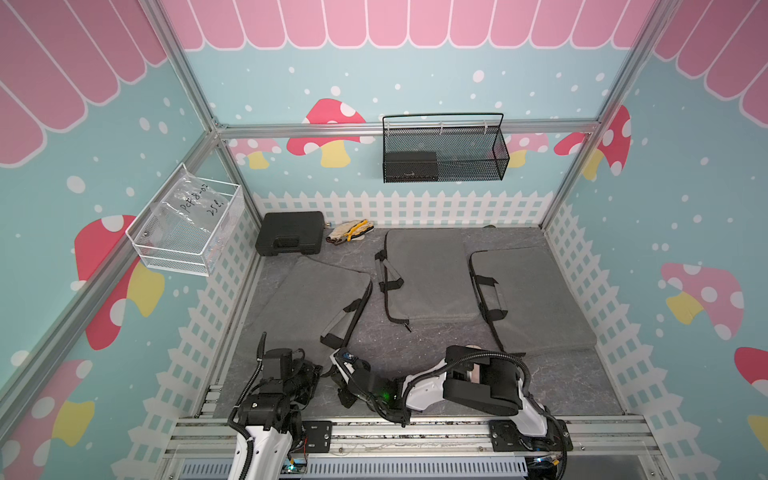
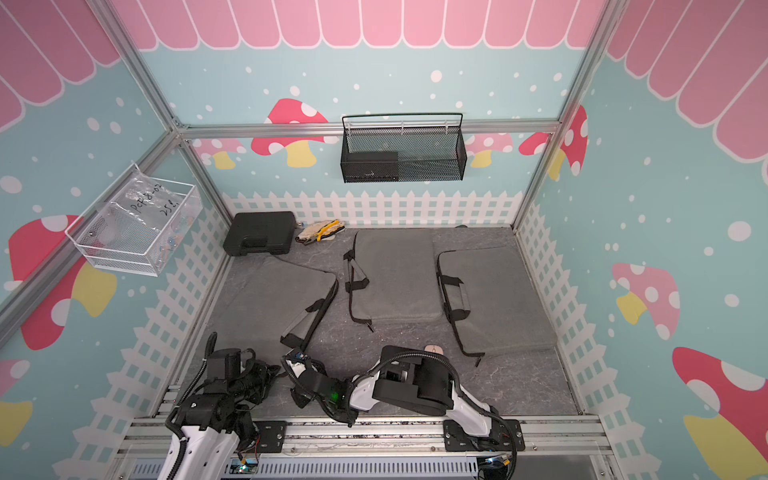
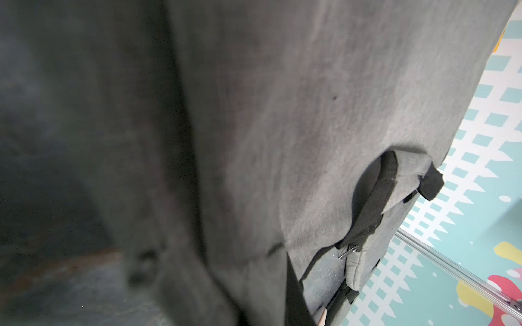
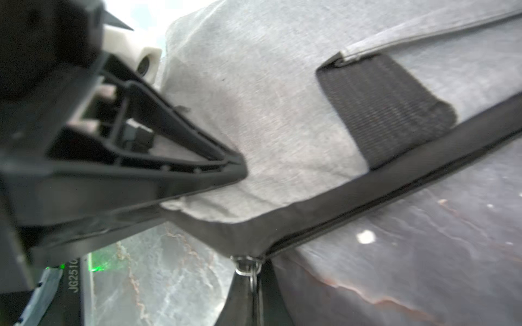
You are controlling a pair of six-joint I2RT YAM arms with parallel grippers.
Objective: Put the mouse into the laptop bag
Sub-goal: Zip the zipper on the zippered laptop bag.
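The left gripper is clamped on the near corner of the left bag, with one finger on top of the cloth. Just beside it, the right gripper is closed on that bag's zip pull.

The mouse lies on the table, outside any bag. It sits just off the near-left corner of the right bag. The right arm reaches across in front of it and hides most of it from above.

The middle bag lies farther back, making three grey bags in all. At the far left there is one black case, with gloves beside it.

There are two wall baskets. The black basket hangs on the far wall. The white basket is on the left wall and holds a plastic bag.
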